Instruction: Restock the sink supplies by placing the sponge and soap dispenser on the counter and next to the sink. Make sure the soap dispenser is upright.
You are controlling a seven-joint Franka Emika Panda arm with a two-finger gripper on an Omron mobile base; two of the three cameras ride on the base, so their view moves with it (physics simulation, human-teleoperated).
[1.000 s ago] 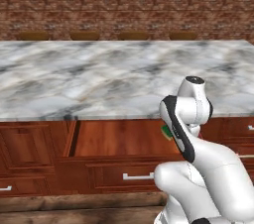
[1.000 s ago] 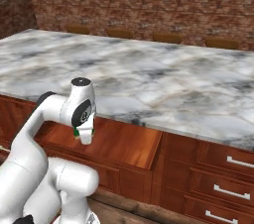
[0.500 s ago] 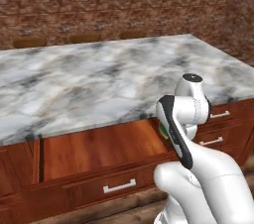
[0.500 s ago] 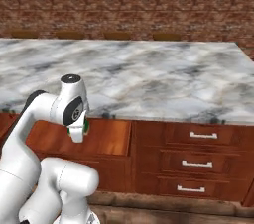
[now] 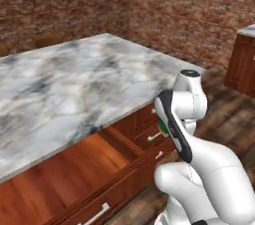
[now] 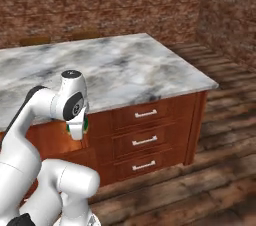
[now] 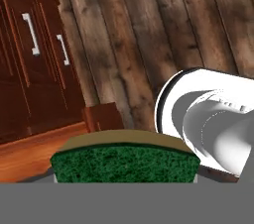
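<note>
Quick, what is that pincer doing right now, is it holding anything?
Pincer: closed on the sponge, whose green face fills the space between its tips.

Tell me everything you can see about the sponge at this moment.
The sponge fills the bottom of the hand view: a coarse dark green scrub layer faces the camera, with a thin olive-yellow edge curving above it. It sits at the gripper, apparently held, above a wooden floor. The base views show a small green patch there.
</note>
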